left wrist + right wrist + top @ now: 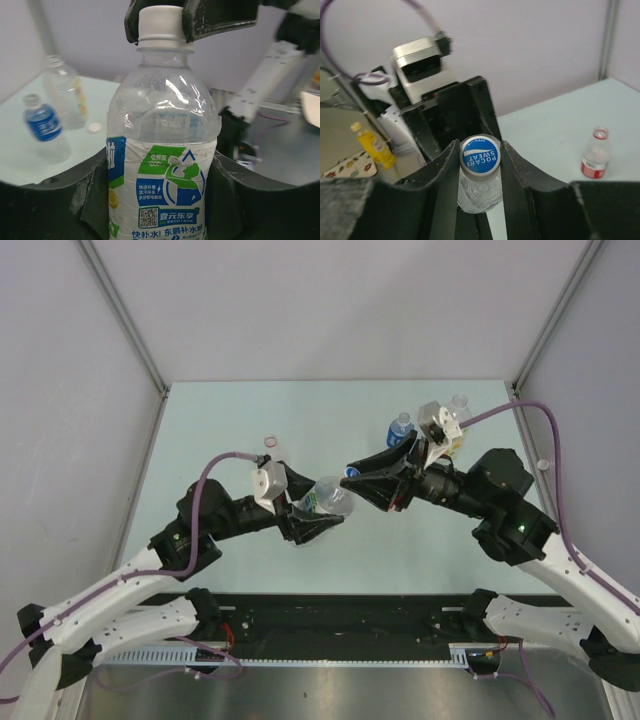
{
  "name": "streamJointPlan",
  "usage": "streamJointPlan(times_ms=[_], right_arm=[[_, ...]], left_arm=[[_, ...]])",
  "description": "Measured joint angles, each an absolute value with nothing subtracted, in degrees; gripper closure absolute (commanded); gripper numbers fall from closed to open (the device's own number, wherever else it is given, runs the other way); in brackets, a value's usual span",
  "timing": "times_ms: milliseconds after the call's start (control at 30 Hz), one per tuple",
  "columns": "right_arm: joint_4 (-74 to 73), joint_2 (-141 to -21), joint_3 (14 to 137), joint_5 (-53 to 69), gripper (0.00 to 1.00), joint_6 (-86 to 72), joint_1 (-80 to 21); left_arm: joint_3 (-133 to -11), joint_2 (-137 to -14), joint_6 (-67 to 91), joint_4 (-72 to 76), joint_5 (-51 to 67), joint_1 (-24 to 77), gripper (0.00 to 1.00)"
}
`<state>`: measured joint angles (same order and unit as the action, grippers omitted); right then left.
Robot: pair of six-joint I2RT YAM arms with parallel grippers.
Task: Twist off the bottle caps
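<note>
Two-arm grip on a single bottle, seen from above and from both wrists. My left gripper [160, 190] is clamped around the body of the white-and-blue-labelled bottle [162, 150], with one dark finger pressed against each side of the label. The bottle is held over the middle of the table [300, 410], between my two arms, its neck pointing toward my right arm. My right gripper [480, 149] is closed on the white cap [480, 156], whose flat top carries a blue print. One finger touches the cap's rim on each side, and the cap sits on the neck above its collar ring. The other three bottles stand upright on the table, apart from the held one. The blue-labelled bottle [400, 428], with no blue cap on it, is toward the far right. The larger bottle [458, 408] is just beyond it and partly hidden behind my right wrist. The red-labelled bottle [595, 157] stands toward the far left, beyond my left wrist. Its top shows red, but I cannot tell whether that is a cap or only a ring.
</note>
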<state>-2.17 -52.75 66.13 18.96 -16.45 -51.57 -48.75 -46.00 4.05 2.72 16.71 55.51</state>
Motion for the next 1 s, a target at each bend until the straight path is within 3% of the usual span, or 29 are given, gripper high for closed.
streamJointPlan(times_ms=[167,433,1000], right_arm=[[-0.78,-50.87,66.13,32.58,1.00,-14.72,-49.10],[2.44,-50.24,66.17,50.96,1.00,-13.69,-47.20],[1.21,-50.59,66.17,63.99,1.00,-7.86,-46.63]], left_arm=[[-50.70,-50.74,14.35,9.47,41.47,49.82,1.00],[-52.05,-57.60,26.74,21.56,62.17,47.99,1.00],[-52.25,-63.86,36.23,32.08,74.74,48.25,1.00]])
